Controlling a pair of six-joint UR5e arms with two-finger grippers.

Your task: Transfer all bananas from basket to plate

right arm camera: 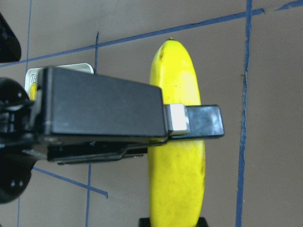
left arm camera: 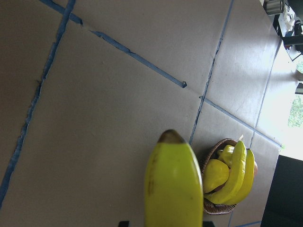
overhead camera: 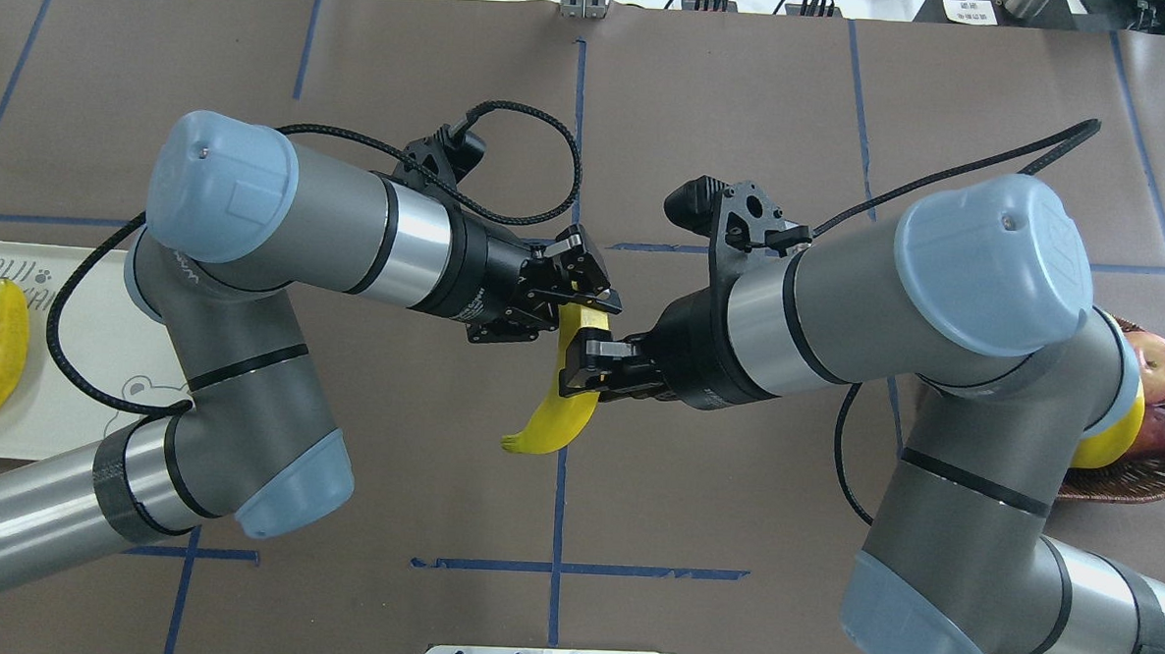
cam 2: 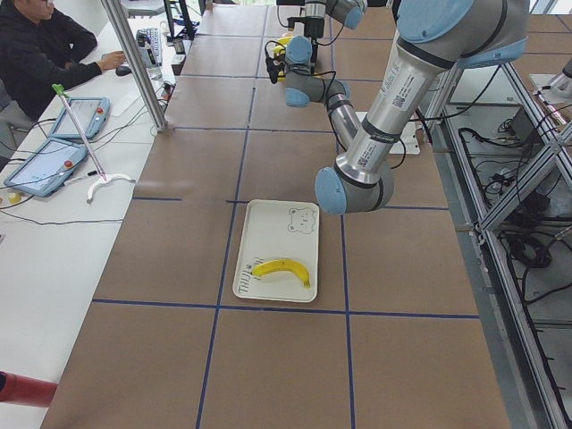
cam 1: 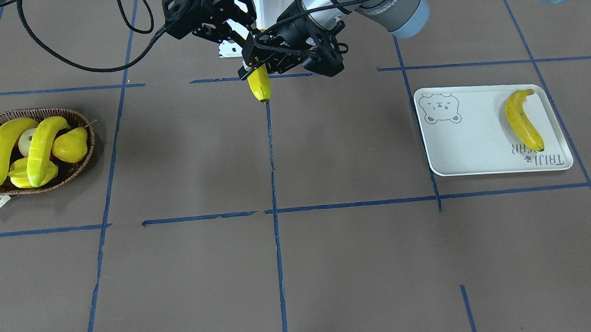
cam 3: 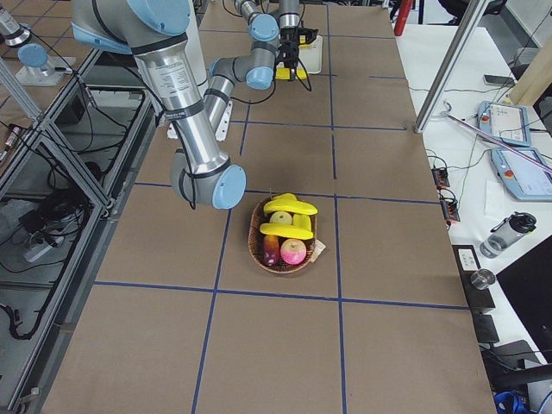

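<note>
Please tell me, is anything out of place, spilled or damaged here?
Nothing stands out. The held banana is in the air, right gripper shut on it and left gripper still closing around it, as in a hand-over. The other banana lies flat on the plate; the basket stands level, nothing spilled.

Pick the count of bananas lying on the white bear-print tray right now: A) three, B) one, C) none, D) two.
B: a single banana lies on the tray, while a second banana is gripped in mid-air by the right hand, with the left hand still closing around it.
</note>
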